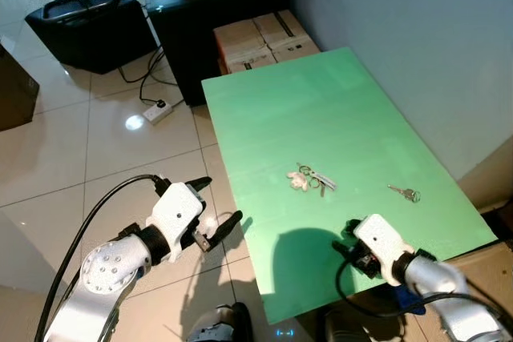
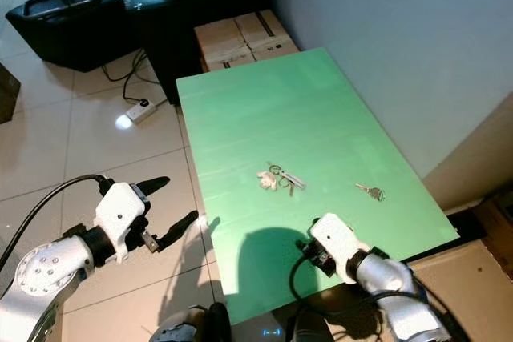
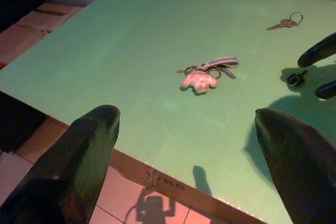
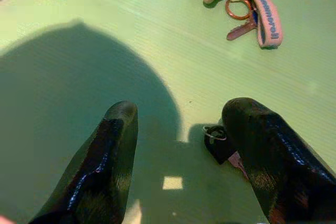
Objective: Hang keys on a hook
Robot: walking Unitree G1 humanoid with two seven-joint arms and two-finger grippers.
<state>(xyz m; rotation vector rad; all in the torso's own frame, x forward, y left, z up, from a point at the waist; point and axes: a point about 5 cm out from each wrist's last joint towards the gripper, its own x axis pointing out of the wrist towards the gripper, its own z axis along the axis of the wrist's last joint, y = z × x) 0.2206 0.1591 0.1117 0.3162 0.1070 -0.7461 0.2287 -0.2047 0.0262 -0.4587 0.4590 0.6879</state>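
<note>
- Centrally, keys (image 1: pixel 311 179) with a pink charm lie on the green table (image 1: pixel 321 110)
- Right gripper (image 4: pixel 181 156) hovers low near the table's front edge, jaws apart beside a small black fob (image 4: pixel 218 141)
- Left gripper (image 1: pixel 216 210) hangs off the table's left side, jaws apart
- Single key (image 1: pixel 405 193) lies near the right edge

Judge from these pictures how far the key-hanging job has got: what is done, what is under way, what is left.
Nothing is hung yet. The keyring with a pink charm and a single key lie on the green table. Under way: the right gripper hovers open over a small black key near the table's front edge; the left gripper is open beside the table. Left: grasp, lift, hang.
</note>
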